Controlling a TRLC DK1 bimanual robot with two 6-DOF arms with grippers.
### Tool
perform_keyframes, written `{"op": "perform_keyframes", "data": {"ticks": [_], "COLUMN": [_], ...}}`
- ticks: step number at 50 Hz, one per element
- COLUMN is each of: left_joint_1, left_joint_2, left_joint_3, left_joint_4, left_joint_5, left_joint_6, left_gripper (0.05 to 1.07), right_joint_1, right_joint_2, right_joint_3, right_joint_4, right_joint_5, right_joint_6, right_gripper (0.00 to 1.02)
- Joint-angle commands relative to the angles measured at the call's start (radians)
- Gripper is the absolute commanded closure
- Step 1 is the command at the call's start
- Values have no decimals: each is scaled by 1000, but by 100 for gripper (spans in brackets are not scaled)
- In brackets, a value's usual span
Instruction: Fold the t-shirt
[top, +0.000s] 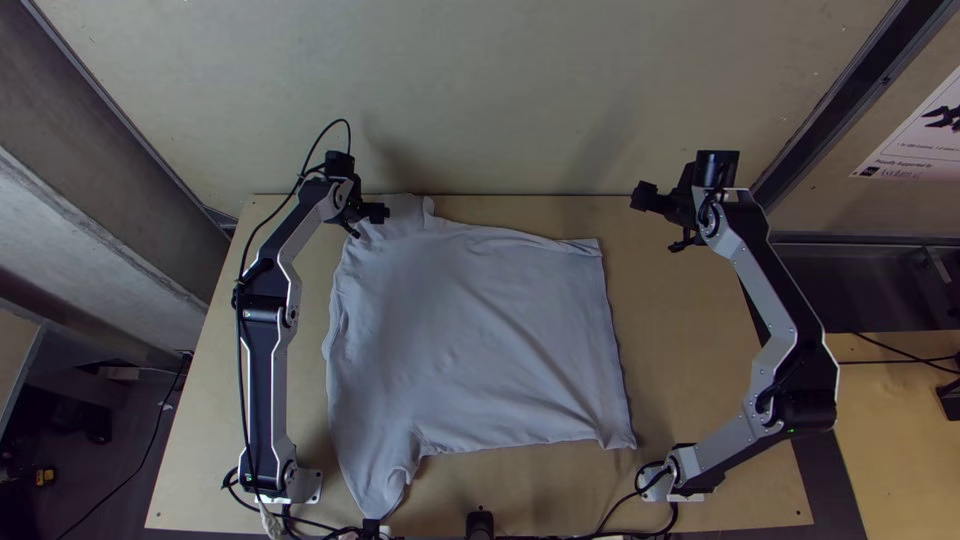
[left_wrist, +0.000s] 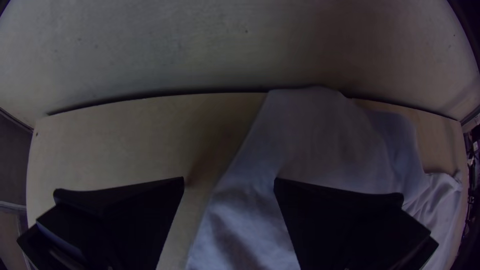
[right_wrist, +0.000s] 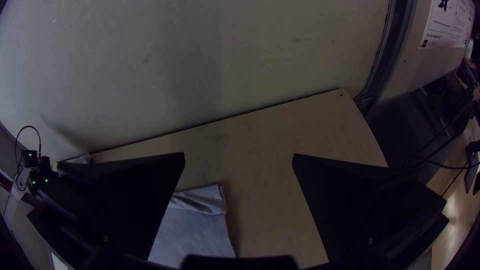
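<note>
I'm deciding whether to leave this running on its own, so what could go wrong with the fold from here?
The left gripper is open at the edge of the t-shirt; closing might pinch too little cloth. The far sleeve lies at the table's far edge and could bunch there. The near sleeve reaches the near edge and might snag when pulled.

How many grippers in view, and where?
2. Left gripper: open, at the t-shirt's far left corner. Right gripper: open, off to the right of the shirt's far right corner.
</note>
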Motion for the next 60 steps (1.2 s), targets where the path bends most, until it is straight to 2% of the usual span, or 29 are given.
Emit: {"op": "perform_keyframes", "data": {"ticks": [1,4,10,18,26,32,38,43,50,55,60], "left_joint_1": [-2,0,0,0,0,-5,-5,-5,-2,3,7], "left_joint_2": [39,48,56,37,11,-2,-4,-7,-13,-16,-16], "left_joint_3": [18,18,10,3,7,7,7,0,-11,-14,-14], "left_joint_4": [-15,-21,-55,-64,-58,-56,-59,-62,-67,-67,-67], "left_joint_5": [-11,-11,-11,-11,-8,-8,-8,-8,-8,-5,-2], "left_joint_6": [-4,2,14,3,2,3,2,2,3,3,3], "left_gripper": [36,56,105,104,104,104,104,104,104,104,104], "right_joint_1": [-9,-10,-15,-6,8,30,59,85,100,109,112], "right_joint_2": [20,26,55,120,203,279,328,359,413,442,473], "right_joint_3": [30,39,71,114,171,246,280,306,338,350,364], "right_joint_4": [-10,-22,-90,-210,-308,-397,-420,-420,-423,-424,-424], "right_joint_5": [-11,-11,-11,-14,-32,-32,-30,-30,-30,-30,-30], "right_joint_6": [32,35,48,62,131,140,135,135,137,138,138], "right_gripper": [4,4,4,4,4,4,4,14,16,34,35]}}
